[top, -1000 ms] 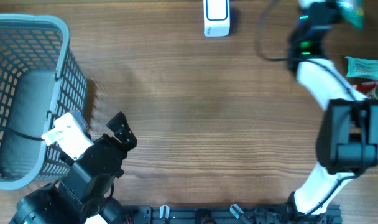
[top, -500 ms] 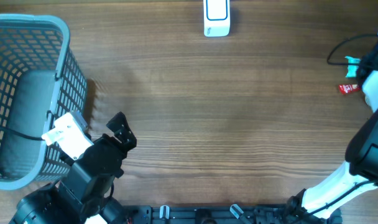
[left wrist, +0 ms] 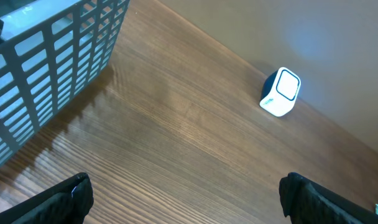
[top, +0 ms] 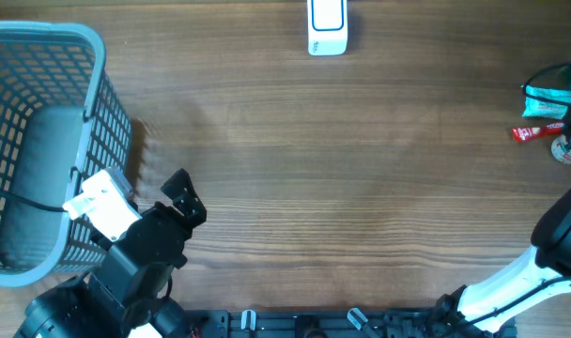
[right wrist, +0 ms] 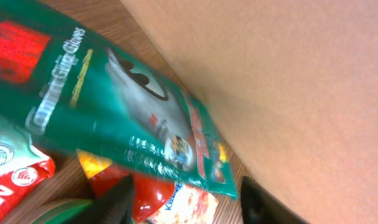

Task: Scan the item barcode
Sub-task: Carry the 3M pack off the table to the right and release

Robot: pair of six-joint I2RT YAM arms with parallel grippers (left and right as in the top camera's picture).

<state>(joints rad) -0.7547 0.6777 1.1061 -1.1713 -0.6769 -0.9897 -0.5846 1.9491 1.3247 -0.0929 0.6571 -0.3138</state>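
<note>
Overhead view. The wooden table [top: 361,188] carries a grey mesh basket [top: 41,141] at the far left. A white-and-blue scanner box [top: 327,26] stands at the far edge, near the middle. The left gripper [top: 184,195] sits at the near left, just right of the basket, over bare wood and touching nothing. At the right edge lies the green pouch [top: 551,83], with a red packet [top: 537,133] just nearer than it. The right arm [top: 567,235] runs up the right edge toward them. Its fingers are cut off by the frame here, so their state cannot be read from this view.

Left wrist view. Both dark fingertips [left wrist: 77,194] show at the bottom corners, spread wide with only table grain between them. The basket wall fills the upper left. The scanner box stands well beyond, to the right, against the far wall.

Right wrist view. The right gripper [right wrist: 189,202] hangs close over the pile of goods. Its two dark fingers [right wrist: 122,198] stand apart and pinch nothing. The green pouch fills the left and middle of the frame, slanting down to the right, with its lower edge just above the gap between the fingers. The red packet shows at the lower left, and a red-and-white wrapper [right wrist: 179,202] lies under the pouch's edge between the fingers. The print is too blurred to read, and no barcode can be made out.
</note>
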